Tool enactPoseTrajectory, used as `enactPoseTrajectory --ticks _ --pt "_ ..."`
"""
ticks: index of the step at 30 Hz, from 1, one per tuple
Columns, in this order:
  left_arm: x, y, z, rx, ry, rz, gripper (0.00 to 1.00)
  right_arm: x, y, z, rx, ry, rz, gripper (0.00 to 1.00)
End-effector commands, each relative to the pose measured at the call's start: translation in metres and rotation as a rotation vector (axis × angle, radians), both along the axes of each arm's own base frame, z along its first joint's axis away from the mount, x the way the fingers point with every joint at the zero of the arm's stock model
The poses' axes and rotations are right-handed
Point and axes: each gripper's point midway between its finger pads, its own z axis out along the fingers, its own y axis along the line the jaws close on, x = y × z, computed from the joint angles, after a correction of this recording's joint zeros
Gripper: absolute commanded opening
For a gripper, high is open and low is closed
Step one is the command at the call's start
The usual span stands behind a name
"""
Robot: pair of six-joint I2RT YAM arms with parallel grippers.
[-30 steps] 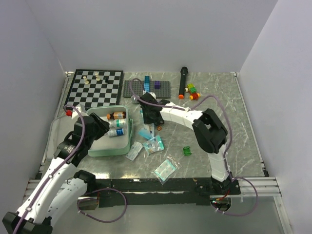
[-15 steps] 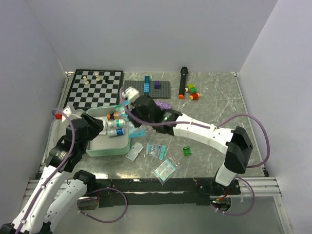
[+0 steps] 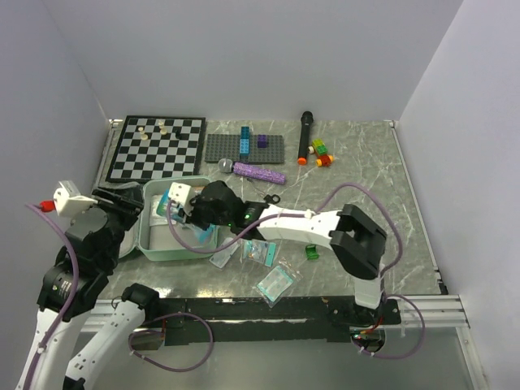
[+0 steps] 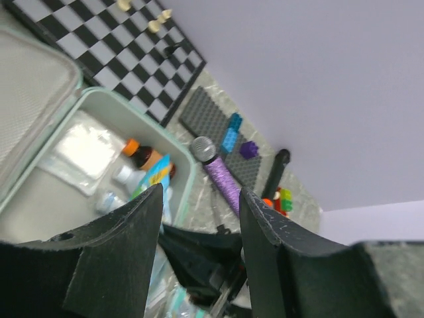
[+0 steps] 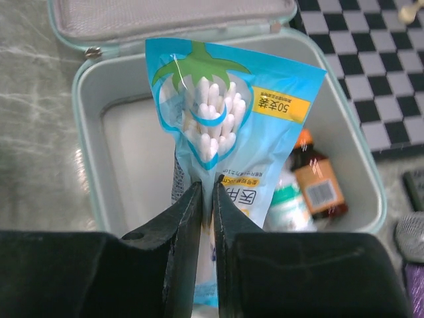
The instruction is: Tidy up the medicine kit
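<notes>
The mint-green medicine kit [image 3: 145,237] lies open at the front left, its lid [image 5: 172,16] folded back. In the right wrist view its grey tray [image 5: 86,165] holds a brown bottle [image 5: 318,182] and a white bottle [image 5: 288,202]. My right gripper [image 5: 212,189] is shut on a blue cotton-swab packet [image 5: 232,112] and holds it over the tray; in the top view this gripper [image 3: 185,219] reaches over the kit. My left gripper [image 4: 199,199] is open and empty. It is raised at the kit's left side [image 3: 120,200] and looks down at the kit [image 4: 182,152].
Several sachets [image 3: 260,250] and a small green block [image 3: 310,252] lie right of the kit. A purple microphone [image 3: 258,172], a grey studded plate [image 3: 244,148], a chessboard [image 3: 158,146], a black microphone [image 3: 305,136] and small bricks [image 3: 321,152] sit behind.
My right gripper has carried the swab packet left from the table to over the kit's tray. My left arm has drawn back and up, off the kit's left edge.
</notes>
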Motion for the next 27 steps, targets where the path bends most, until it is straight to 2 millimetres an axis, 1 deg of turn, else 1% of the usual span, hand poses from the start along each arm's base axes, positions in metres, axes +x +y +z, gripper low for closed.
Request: enactPoseTrajectory --ticks 1,3,4,7,8,10,13,17,19,21,22,23,25,27 --pt "-0.01 0.014 -0.015 -0.03 0.033 0.078 0.54 0.01 0.04 0.039 0.118 -0.19 0.089 0.18" --pt "-0.017 0.023 -0.01 -0.041 0.005 0.117 0.54 0.011 0.048 0.028 0.094 -0.215 0.117 0.18" --pt "-0.019 0.027 -0.008 -0.041 -0.008 0.133 0.54 0.008 0.052 0.024 0.082 -0.224 0.138 0.18" --pt "-0.023 0.028 -0.002 -0.046 -0.049 0.122 0.55 -0.002 0.057 0.003 0.016 -0.258 0.205 0.18" --pt "-0.023 0.027 -0.003 -0.049 -0.052 0.119 0.55 -0.007 0.057 0.0 0.003 -0.267 0.226 0.18" --pt "-0.022 0.025 -0.007 -0.052 -0.045 0.112 0.55 -0.016 0.054 -0.012 -0.031 -0.284 0.264 0.18" --pt "-0.019 0.022 -0.017 -0.049 -0.022 0.107 0.55 -0.027 0.046 -0.023 -0.073 -0.321 0.309 0.19" --pt "-0.016 0.02 -0.022 -0.049 -0.016 0.098 0.54 -0.046 0.034 -0.038 -0.138 -0.348 0.41 0.19" --pt "-0.015 0.019 -0.025 -0.046 -0.009 0.098 0.55 -0.049 0.032 -0.05 -0.201 -0.371 0.428 0.19" --pt "-0.014 0.018 -0.026 -0.046 -0.007 0.095 0.55 -0.049 0.029 -0.057 -0.233 -0.383 0.431 0.19" --pt "-0.013 0.017 -0.027 -0.045 -0.005 0.089 0.55 -0.049 0.029 -0.058 -0.234 -0.385 0.43 0.21" --pt "-0.012 0.017 -0.028 -0.043 -0.004 0.087 0.55 -0.048 0.028 -0.055 -0.229 -0.383 0.42 0.27" --pt "-0.012 0.014 -0.029 -0.042 -0.002 0.076 0.55 -0.046 0.029 -0.049 -0.218 -0.37 0.393 0.42" --pt "-0.011 0.013 -0.031 -0.042 0.002 0.068 0.55 -0.045 0.03 -0.034 -0.165 -0.376 0.361 0.53"
